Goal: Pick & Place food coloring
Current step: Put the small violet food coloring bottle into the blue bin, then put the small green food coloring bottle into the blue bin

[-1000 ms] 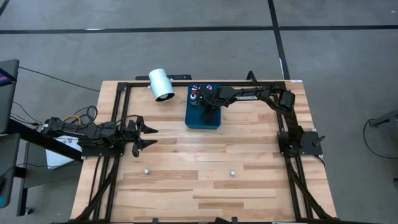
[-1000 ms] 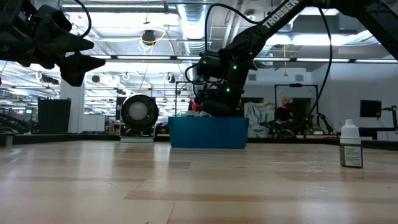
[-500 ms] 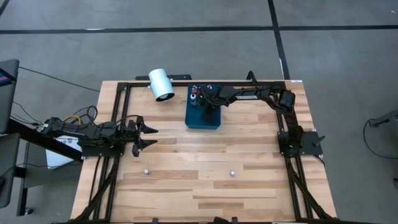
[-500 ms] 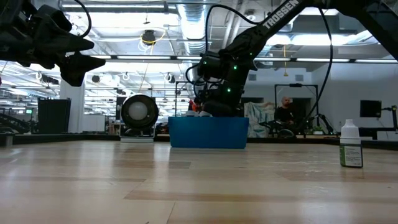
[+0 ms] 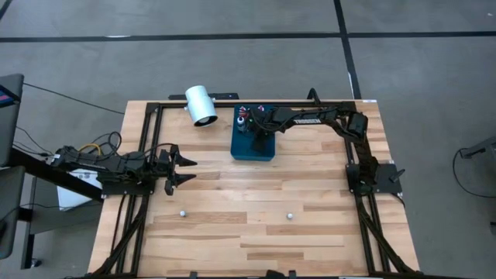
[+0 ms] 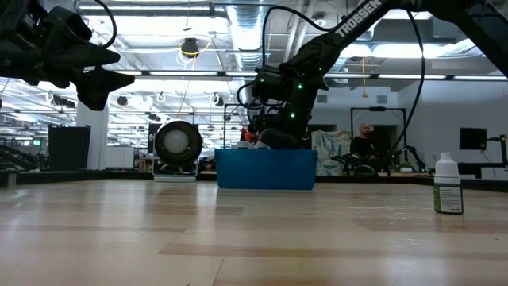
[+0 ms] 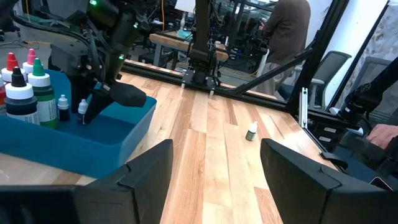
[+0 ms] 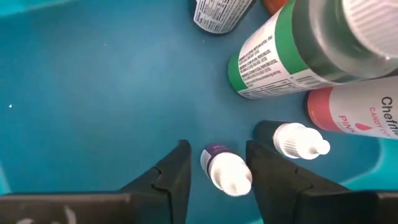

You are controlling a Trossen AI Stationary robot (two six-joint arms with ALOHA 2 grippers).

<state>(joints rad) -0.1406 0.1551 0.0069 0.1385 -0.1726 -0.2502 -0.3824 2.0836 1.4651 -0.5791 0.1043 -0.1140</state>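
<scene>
My right gripper (image 8: 217, 180) points steeply down inside the blue tray (image 5: 263, 151), open. A tiny food coloring bottle (image 8: 225, 170) with a purple label and white tip stands on the tray floor between its fingers; a gap shows beside one finger. A second tiny bottle (image 8: 300, 140) stands right beside it. Larger green (image 8: 286, 56) and pink (image 8: 354, 112) bottles crowd the tray's far end. Two more tiny bottles (image 5: 182, 211) (image 5: 289, 216) stand on the bare table. My left gripper (image 5: 183, 169) waits open and level over the table's left side.
A white cylinder (image 5: 201, 105) lies at the table's far edge, left of the tray. A black frame (image 5: 147, 116) runs along the table's sides and back. People show in the room behind (image 7: 287, 28). Bare wood lies between the tray and the near edge.
</scene>
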